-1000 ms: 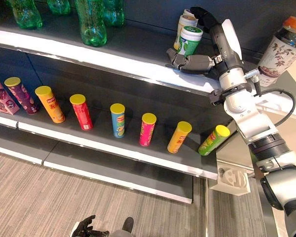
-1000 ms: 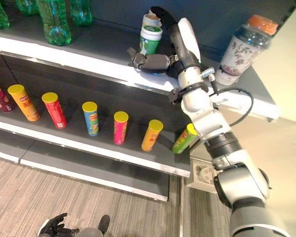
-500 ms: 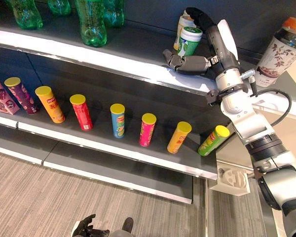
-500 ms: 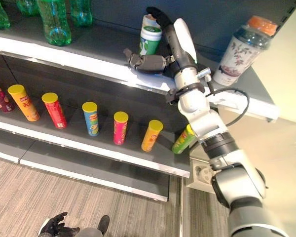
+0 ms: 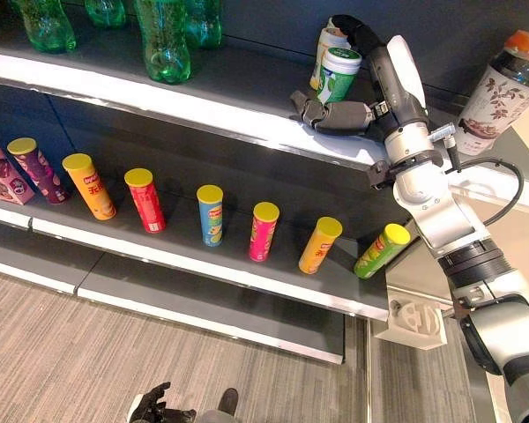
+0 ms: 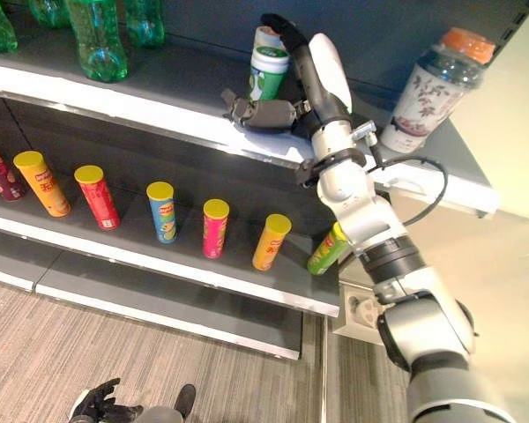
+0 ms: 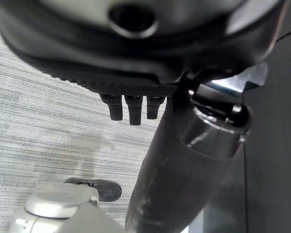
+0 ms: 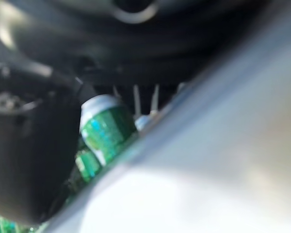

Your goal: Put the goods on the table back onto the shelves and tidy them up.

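The shelves hold seven chip tubes point(image 5: 210, 214), four green bottles point(image 5: 163, 40), two white-green cans point(image 5: 338, 72) and one orange-capped bottle point(image 5: 504, 84).

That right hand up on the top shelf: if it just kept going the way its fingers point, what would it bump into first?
Probably the green-lidded can. The right hand reaches along the top shelf with its fingers beside that can and its thumb spread in front. A taller pale can stands just behind. Depth is hard to judge, so contact may already exist.
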`<state>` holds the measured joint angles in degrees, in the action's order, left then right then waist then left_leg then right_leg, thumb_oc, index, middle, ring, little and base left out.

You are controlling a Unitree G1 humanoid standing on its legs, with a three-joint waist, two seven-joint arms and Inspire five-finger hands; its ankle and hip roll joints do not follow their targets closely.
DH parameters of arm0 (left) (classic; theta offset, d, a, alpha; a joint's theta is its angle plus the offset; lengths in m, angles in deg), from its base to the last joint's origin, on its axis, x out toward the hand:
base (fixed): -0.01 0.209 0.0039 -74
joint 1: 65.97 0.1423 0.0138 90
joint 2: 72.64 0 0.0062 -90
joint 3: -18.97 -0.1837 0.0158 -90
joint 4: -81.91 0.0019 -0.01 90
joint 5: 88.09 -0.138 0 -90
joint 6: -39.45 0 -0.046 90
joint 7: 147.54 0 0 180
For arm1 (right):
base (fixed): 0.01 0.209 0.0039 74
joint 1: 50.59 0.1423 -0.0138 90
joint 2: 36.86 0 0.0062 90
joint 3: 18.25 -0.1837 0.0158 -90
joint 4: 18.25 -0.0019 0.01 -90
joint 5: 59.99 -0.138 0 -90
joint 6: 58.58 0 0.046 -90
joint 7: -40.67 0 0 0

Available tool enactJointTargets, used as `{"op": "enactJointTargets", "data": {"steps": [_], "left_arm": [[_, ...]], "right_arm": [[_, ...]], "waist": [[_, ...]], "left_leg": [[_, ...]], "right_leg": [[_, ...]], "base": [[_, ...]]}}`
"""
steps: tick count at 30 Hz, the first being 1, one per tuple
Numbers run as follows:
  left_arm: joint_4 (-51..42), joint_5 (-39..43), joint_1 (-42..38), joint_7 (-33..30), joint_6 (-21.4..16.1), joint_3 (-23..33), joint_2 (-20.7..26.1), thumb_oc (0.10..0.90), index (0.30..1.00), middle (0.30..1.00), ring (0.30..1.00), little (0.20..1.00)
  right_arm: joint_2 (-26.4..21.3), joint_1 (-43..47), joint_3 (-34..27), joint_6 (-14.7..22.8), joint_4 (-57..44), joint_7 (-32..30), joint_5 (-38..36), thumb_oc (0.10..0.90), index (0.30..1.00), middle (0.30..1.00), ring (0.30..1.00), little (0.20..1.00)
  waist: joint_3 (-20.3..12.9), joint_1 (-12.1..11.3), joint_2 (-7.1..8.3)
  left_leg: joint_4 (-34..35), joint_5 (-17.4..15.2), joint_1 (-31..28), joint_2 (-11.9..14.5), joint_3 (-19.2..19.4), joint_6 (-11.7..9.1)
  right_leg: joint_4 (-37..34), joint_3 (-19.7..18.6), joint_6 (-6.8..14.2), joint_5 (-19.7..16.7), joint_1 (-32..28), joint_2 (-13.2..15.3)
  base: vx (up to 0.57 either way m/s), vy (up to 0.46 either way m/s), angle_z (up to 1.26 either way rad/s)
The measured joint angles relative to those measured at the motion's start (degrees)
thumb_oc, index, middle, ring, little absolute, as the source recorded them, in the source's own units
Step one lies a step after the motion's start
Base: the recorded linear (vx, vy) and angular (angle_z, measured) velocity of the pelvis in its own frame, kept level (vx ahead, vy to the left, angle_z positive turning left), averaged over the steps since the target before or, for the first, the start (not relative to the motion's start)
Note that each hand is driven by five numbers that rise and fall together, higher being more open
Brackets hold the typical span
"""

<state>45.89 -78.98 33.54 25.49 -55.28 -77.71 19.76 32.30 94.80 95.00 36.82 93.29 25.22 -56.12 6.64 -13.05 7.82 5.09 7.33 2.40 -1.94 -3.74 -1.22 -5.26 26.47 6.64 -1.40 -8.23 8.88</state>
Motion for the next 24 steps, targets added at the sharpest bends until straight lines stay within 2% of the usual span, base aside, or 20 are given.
{"op": "enactJointTargets", "data": {"steps": [14,21,22,23,24], "left_arm": [[-0.02,-0.36,-0.45,-0.43,0.10,0.13,-0.13,0.800,0.900,0.900,0.900,0.900],[0.12,-1.28,-0.62,-1.24,1.19,0.71,-0.26,0.800,0.900,0.900,0.900,0.900],[0.21,-1.44,-0.91,-1.31,1.35,1.56,-0.68,0.800,0.900,0.900,0.900,0.900],[1.53,-1.45,-0.99,-1.27,1.40,2.40,-1.11,0.800,0.900,0.900,0.900,0.900],[1.78,-1.47,-0.99,-1.23,1.40,2.44,-1.11,0.800,0.900,0.900,0.900,0.900]], "right_arm": [[0.44,-3.29,-3.48,-2.76,-7.59,-6.24,12.90,0.800,0.900,0.900,0.900,0.900],[0.93,-8.08,-10.18,-2.86,-26.08,-8.51,15.76,0.800,0.900,0.900,0.900,0.900],[1.96,-10.06,-11.44,-2.24,-33.97,-7.43,14.28,0.800,0.900,0.900,0.900,0.900],[1.97,-10.50,-10.40,2.87,-39.74,-5.03,11.48,0.800,0.900,0.900,0.900,0.900],[2.37,-11.17,-8.44,5.71,-44.58,-1.61,6.64,0.800,0.900,0.900,0.900,0.900]], "waist": [[0.01,1.35,-0.03],[0.02,1.62,-0.10],[0.01,2.33,-0.11],[0.00,3.15,-0.20],[-0.20,3.69,-0.04]], "left_leg": [[0.01,-0.18,-0.05,0.07,0.56,-0.04],[0.00,-0.27,-0.35,0.14,1.48,-0.03],[0.00,-0.23,-0.55,0.20,1.80,0.01],[0.00,-0.33,-1.16,0.26,2.25,-0.12],[0.02,-0.96,-1.80,0.55,3.35,-0.99]], "right_leg": [[-0.01,-0.52,-0.01,0.00,0.23,0.05],[0.00,-1.47,-0.02,0.01,0.40,0.15],[0.00,-1.75,-0.02,0.01,0.38,0.14],[0.00,-2.06,-0.02,0.01,-0.01,0.17],[0.00,-3.09,-0.02,0.01,-0.16,0.10]], "base": [[0.00,0.001,-0.01],[-0.01,0.000,-0.07],[-0.04,-0.005,-0.14],[-0.05,-0.001,-0.30],[-0.05,0.005,-0.29]]}}
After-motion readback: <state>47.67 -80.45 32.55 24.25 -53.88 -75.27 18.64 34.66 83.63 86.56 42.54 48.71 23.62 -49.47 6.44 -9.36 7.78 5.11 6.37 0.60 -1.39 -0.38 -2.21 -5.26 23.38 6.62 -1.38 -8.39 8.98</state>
